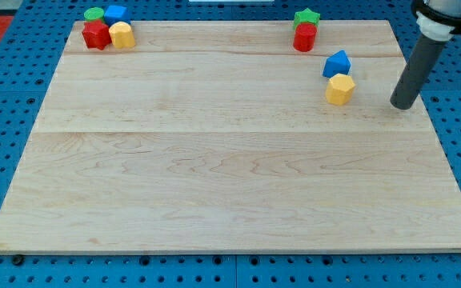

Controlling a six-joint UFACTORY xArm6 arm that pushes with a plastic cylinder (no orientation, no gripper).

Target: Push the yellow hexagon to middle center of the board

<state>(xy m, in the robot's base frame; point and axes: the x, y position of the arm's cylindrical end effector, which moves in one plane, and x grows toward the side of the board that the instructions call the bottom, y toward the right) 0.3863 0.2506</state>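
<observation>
Camera view, read from its left to its right. Four blocks crowded into the top left corner of the wooden desk (230, 200), all touching or nearly so: green block (94, 14) and blue block (116, 13) hard against the top edge, red block (96, 35) and rounded yellow block (122, 35) just below them. Wide bare wood across the whole middle and bottom, clear to the left, bottom and right edges. Right of centre at the top edge, green star (306, 17) with red block (304, 38) touching it underneath. Further right, blue block (337, 63), wedge-like, with yellow hexagon (340, 89) touching its lower side; hexagon sat in the upper right part, well apart from the middle, open wood to its left and below. Nearest the right edge, my tip (402, 105) rested on the wood, level with the hexagon, near it on its right but not touching. No jaws on this arm, so nothing held, only the plain dark rod.
</observation>
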